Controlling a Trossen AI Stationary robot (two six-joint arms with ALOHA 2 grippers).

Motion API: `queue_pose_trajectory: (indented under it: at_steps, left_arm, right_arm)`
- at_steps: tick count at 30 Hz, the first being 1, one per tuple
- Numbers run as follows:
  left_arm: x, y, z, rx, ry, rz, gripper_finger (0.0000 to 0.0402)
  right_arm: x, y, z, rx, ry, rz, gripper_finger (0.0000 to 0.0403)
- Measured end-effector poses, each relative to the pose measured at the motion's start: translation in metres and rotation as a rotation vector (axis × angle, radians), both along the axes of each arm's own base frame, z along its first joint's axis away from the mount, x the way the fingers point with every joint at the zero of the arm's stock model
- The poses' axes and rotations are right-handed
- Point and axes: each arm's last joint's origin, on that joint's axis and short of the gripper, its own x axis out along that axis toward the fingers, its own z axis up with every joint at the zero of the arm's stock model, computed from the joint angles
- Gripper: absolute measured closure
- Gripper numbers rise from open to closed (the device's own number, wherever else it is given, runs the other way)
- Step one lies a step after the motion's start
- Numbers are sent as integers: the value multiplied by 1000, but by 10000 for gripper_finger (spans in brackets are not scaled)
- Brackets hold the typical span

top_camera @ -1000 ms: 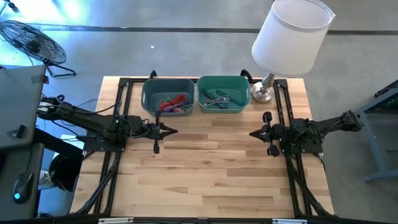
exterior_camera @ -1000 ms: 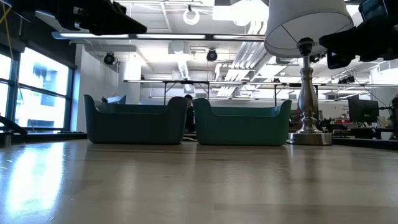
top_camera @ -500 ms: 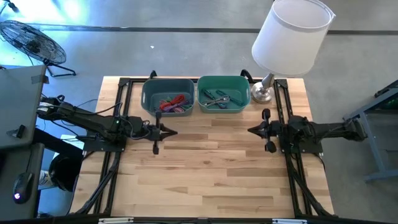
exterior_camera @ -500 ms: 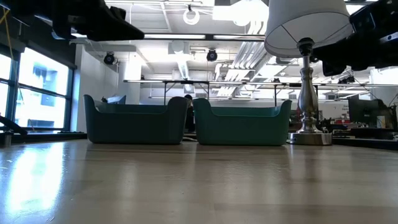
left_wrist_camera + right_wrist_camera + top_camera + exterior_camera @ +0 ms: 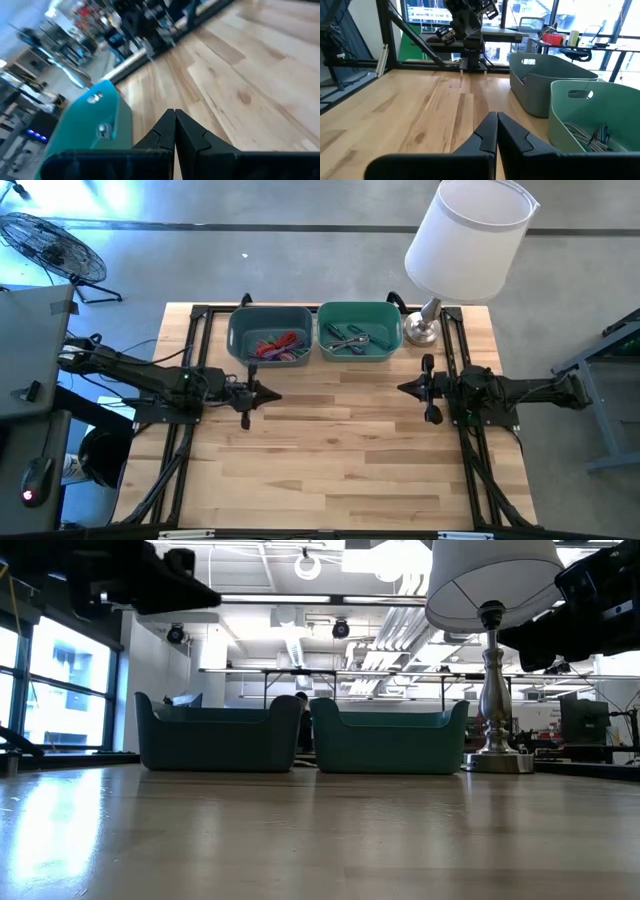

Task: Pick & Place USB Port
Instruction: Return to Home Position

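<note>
In the high view, the left hand is seen at the left of centre, held above the bare wood of the counter and pointed toward the middle of the frame. Its two fingers are pressed together with no gap, as the left wrist view confirms, and nothing is gripped between them. The right hand is found at the right of centre, pointed back toward the left one and well apart from it. Its fingers are likewise closed tight on nothing, as is shown in the right wrist view.

At the upper middle of the high view, two bins are set side by side with a narrow gap between them: the blue bin on the left and the green bin on the right. Orange and purple cables are lodged in the blue bin, and pale cables are lodged in the green bin. A lamp with a white shade is placed just to the right of the green bin, at the counter's upper right corner.
</note>
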Motion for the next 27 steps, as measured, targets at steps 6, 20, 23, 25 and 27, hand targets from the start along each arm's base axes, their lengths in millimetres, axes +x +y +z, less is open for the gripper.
queue_pose_trajectory:
  at_steps: [6, 20, 23, 25, 27]
  left_arm:
    - [-34, 6, -8, -23, -108, -24, 401]
    - [-77, 10, -24, -8, -267, -165, 401]
    - [-79, 9, -30, -7, -272, -191, 401]
    - [-80, 9, -35, -4, -270, -206, 401]
    - [-81, 9, -40, -5, -272, -214, 401]
  right_arm:
    - [0, 0, 0, -1, 0, 0, 402]
    - [0, 0, 0, -1, 1, -1, 402]
    - [0, 0, 0, -1, 1, -1, 401]
    - [0, 0, 0, -1, 1, -1, 401]
    - [0, 0, 0, -2, 1, -1, 401]
